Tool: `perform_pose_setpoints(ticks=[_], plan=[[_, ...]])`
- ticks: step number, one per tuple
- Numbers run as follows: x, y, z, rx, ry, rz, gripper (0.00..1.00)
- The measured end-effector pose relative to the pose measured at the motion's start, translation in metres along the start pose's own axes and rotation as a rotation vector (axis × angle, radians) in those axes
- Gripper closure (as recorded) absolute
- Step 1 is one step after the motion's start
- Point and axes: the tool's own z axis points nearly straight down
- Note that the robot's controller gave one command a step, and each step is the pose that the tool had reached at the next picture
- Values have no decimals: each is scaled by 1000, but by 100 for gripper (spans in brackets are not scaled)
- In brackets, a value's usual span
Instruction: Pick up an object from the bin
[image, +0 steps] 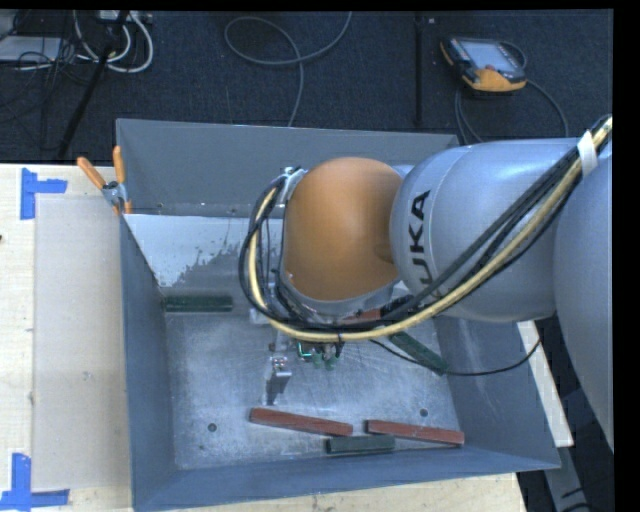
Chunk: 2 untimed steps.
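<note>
My gripper (278, 380) hangs below the orange-covered wrist, over bare floor in the middle of the bin. A flat reddish-brown stick (300, 421) lies just in front of it, near the bin's front wall, apart from the gripper. To that stick's right lies a second reddish-brown stick (414, 432). Between the two, against the front wall, lies a dark green stick (358, 447). Nothing shows in the gripper.
Another dark green bar (197, 303) rests at the foot of the left sloping wall. One more green stick (420, 352) pokes out from under the arm at the right. The arm and its cables cover the bin's back right part.
</note>
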Motion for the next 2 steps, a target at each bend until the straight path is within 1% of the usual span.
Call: perform_pose_setpoints(ticks=[1, 2], plan=[[10, -17, 44, -1, -4, -86, 0], [19, -4, 117, -3, -7, -147, 100]])
